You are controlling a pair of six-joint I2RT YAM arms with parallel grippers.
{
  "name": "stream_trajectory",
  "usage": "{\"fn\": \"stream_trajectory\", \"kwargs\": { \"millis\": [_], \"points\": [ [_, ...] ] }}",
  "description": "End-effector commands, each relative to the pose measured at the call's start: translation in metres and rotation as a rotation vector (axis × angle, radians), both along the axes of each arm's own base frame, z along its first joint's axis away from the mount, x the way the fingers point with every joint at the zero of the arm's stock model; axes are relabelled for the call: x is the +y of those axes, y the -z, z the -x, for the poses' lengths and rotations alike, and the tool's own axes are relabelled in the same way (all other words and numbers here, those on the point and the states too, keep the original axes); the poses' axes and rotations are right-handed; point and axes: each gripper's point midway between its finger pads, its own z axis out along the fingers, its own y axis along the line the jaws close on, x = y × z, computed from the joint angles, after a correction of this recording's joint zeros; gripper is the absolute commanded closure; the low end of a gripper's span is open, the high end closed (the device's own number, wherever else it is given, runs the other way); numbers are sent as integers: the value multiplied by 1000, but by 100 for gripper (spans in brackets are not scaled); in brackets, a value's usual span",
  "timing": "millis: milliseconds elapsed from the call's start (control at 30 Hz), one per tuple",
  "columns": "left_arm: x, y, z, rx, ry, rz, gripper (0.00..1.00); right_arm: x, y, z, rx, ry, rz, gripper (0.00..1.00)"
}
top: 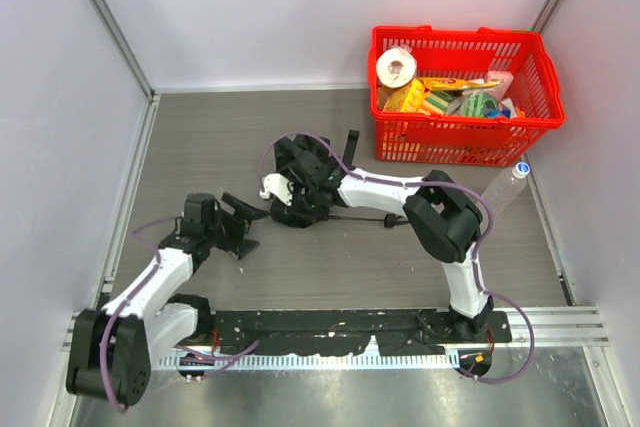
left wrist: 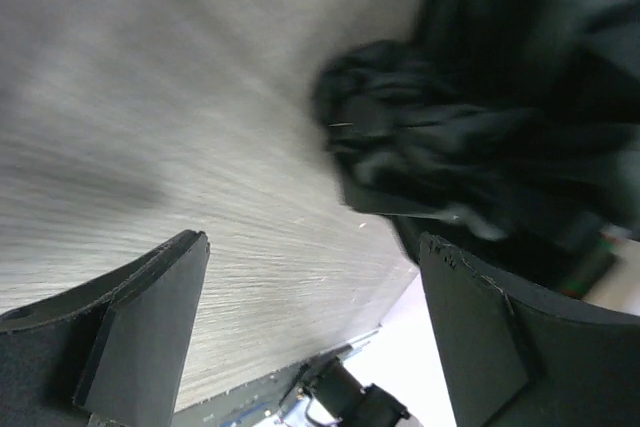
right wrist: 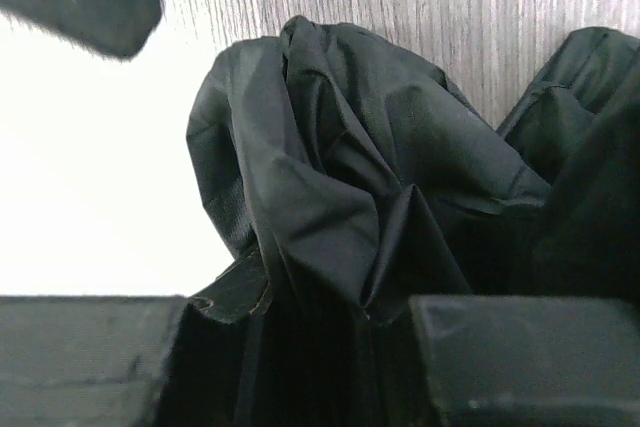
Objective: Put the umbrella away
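Grey bench [top: 230, 127], red basket [top: 450, 142] far beyond the right gripper [right wrist: 300, 347]. The black umbrella [right wrist: 340, 197] lies crumpled on the bench, fabric bunched between that gripper's fingers [right wrist: 520, 357], which are clamped on it. Left gripper [left wrist: 315, 337] is spread apart and empty, with umbrella fabric just ahead to its right, not touching.

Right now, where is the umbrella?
Top view: the umbrella lies mid-table, left of the red basket, its fabric bunched in the jaws of the right gripper; the left gripper sits open left of it.
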Motion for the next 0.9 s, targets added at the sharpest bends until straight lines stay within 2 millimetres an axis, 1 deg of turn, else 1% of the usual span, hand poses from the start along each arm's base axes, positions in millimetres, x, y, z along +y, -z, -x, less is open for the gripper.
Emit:
{"fn": "stream_trajectory", "kwargs": {
  "millis": [0, 33, 67, 100, 133, 167, 200, 233, 267, 300, 333, 400, 433, 533, 567, 600, 633, 667, 700, 800, 867],
  "points": [
    [-23, 4, -2, 62, -9, 223, 9, -13, 30, 42, 353, 36, 48, 99],
    [-23, 6, -4, 71, -11, 224, 9, -14, 30, 49, 405, 33, 47, 99],
    [-25, 3, -7, 55, -7, 236, 8, -13, 31, 47, 434, 39, 40, 99],
    [-26, 0, -11, 42, -2, 245, 7, -12, 29, 51, 488, 41, 30, 99],
    [-26, -2, -14, 31, -5, 248, 7, -12, 30, 46, 508, 54, 22, 99],
    [-26, -3, -15, 31, -10, 254, 8, -9, 26, 49, 553, 56, 1, 99],
    [-26, -3, -15, 24, -12, 253, 8, -11, 29, 45, 581, 76, -8, 99],
    [-25, -3, -14, 19, -17, 257, 9, -7, 25, 47, 621, 84, -32, 99],
    [-24, -4, -15, 5, -35, 263, 9, -8, 28, 46, 643, 92, -34, 99],
    [-23, -3, -15, -18, -50, 272, 8, -6, 27, 48, 666, 98, -46, 99],
    [-21, -7, -19, -60, -69, 286, 8, -7, 31, 48, 684, 113, -43, 99],
    [-15, -5, -23, -98, -95, 270, 4, -6, 34, 55, 757, 111, -64, 99],
    [-15, -5, -25, -103, -94, 264, 3, -4, 34, 54, 776, 124, -80, 99],
    [-26, -7, -35, -118, -50, 281, 2, -2, 36, 52, 820, 148, -122, 99],
    [-32, -3, -37, -108, -35, 285, 3, -1, 36, 48, 823, 163, -140, 99],
    [-38, -2, -40, -113, -21, 298, 1, 0, 34, 50, 844, 162, -153, 99],
    [-43, 1, -43, -112, -12, 310, 0, 0, 33, 47, 845, 164, -168, 99],
    [-46, -1, -47, -131, -6, 316, 0, 1, 32, 46, 855, 169, -176, 99],
    [-50, 3, -49, -132, -2, 311, 0, 0, 33, 44, 858, 172, -187, 99],
    [-53, 19, -51, -118, -19, 272, 0, 0, 28, 44, 895, 162, -218, 99],
    [-50, 28, -51, -112, -47, 241, 0, 0, 26, 43, 923, 153, -235, 99]
  ]
}}
